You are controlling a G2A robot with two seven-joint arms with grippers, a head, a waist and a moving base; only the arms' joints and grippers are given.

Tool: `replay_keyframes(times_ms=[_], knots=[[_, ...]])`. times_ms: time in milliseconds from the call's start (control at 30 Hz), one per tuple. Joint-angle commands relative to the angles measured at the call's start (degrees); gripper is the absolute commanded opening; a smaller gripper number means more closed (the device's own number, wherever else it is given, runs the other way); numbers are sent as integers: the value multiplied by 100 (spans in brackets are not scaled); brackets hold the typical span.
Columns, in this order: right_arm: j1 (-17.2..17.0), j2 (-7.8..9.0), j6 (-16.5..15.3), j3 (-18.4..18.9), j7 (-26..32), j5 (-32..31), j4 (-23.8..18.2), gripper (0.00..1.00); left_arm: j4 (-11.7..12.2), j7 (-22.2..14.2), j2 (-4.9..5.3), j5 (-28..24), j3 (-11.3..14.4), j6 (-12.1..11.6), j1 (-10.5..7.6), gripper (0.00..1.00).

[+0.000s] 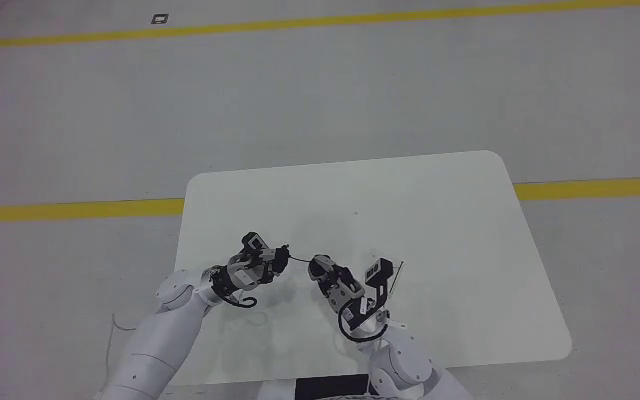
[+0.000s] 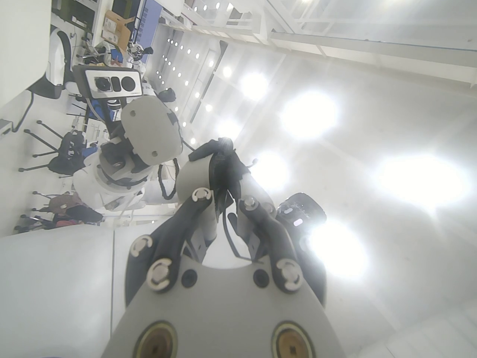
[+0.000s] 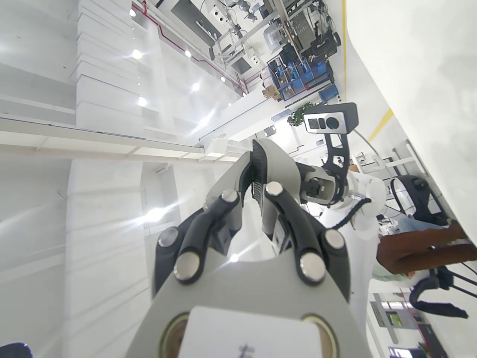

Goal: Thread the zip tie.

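Black zip tie point(image 1: 299, 256) held above the white counter point(image 1: 450, 200), bridging the gap between the two arms

From the left: left gripper point(image 2: 223, 162) clamped fully onto one end of the strap, with slack strap looping down between the fingers point(image 2: 262, 225)

To the right: right gripper point(image 3: 256, 158) drawn together to a sliver at the tips. The other end of the tie is pinched there

Step in hand, as judged: pulling the strap through with the right gripper
- Hold the left grasp fixed while the right pulls
- Keep strap and slot on one axis while pulling
- Pull in short, slow strokes; stop at any snagging and realign
- Avoid twisting the strap, to keep the toothed face toward the pawl

Further right on the counter: thin dark strip point(image 1: 399, 275), possibly a spare tie

Printed label point(image 3: 244, 350) on the right wrist housing, cropped at the edge, not legible
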Motion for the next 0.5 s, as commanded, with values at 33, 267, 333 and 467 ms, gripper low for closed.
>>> replay_keyframes(times_ms=[33,267,333,467], knots=[[-25,7,16,29,-5,-11,-25,0,0,0,0,0,0,0,0,0],[-68,18,42,72,-29,-26,-61,0,0,0,0,0,0,0,0,0],[-72,20,46,81,-29,-26,-60,0,0,0,0,0,0,0,0,0],[-82,22,46,94,-29,-26,-54,0,0,0,0,0,0,0,0,0]])
